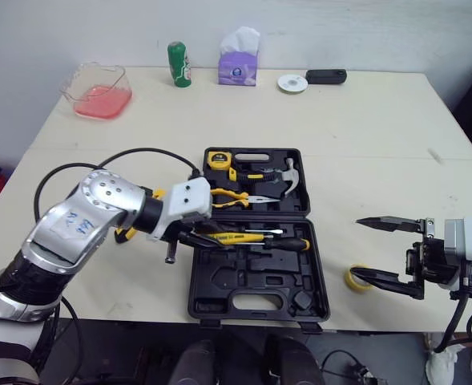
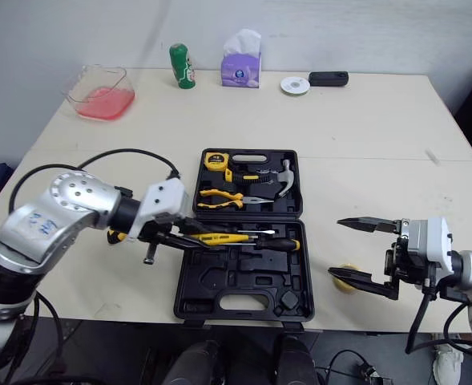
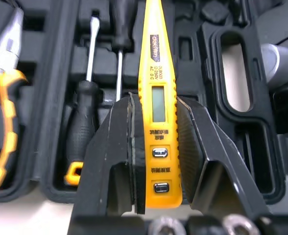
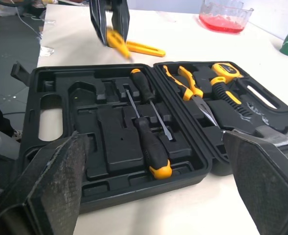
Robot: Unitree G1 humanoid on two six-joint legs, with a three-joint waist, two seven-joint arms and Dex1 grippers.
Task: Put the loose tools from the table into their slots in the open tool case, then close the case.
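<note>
The left claw (image 3: 156,113) was clamped on the butt end of a yellow digital tester pen (image 3: 155,54). Its fingers pressed both sides, and the pen's tip pointed out ahead of it. Just below the claw lay the open tool case (image 1: 256,298). Beneath the pen, two black-handled screwdrivers (image 4: 151,147) sat in their slots. Beyond those, in the case's other half, were yellow-handled pliers (image 1: 230,196), a hammer (image 1: 288,178) and a yellow tape measure (image 1: 217,158). Behind the left claw, outside the case, a yellow tool (image 4: 144,48) of a kind I could not make out lay on the tabletop (image 1: 364,144).

The right claw (image 1: 373,249) stood empty with its fingers wide apart, well above the tabletop. In my view, its lower finger partly covered a yellow roll of tape (image 2: 337,273) on the table.

By my judgement the task was partway through. Several tools were seated and the pen was on its way to a slot. Some moulded slots lay bare, at least the roll and the yellow tool were left outside, and the case was not yet closed.
</note>
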